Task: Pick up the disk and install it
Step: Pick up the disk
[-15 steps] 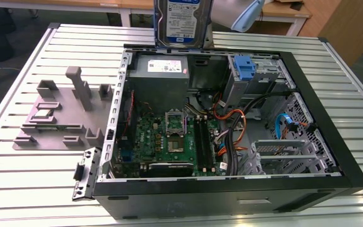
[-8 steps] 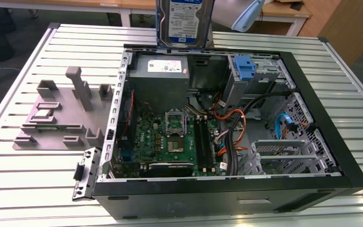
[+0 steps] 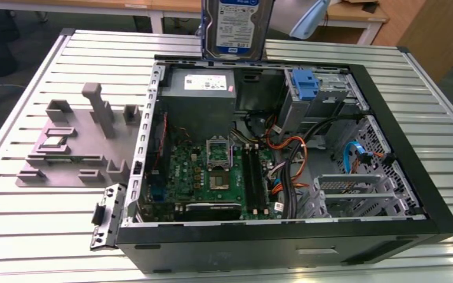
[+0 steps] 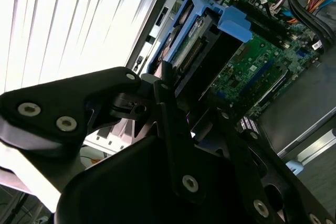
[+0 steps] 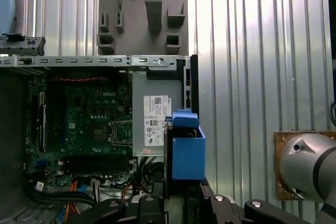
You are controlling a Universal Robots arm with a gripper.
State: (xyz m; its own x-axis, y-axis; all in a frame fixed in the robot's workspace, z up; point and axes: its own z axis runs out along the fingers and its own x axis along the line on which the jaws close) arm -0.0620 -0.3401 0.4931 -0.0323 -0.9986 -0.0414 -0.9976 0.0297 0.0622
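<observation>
While it hangs over the PSU end of the open PC case, the disk stands upright, long axis vertical, label facing the exterior cam. The gripper clamps it, fingers closed on its sides. Below it are the motherboard and cables. A drive cage w/ bare blue bracket sits toward the exterior view's right.

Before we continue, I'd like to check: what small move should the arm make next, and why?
Probably shift toward the exterior view's right: the gripper holds the disk aloft over the grey power supply, not over the drive cages, which sit along that right side.
</observation>
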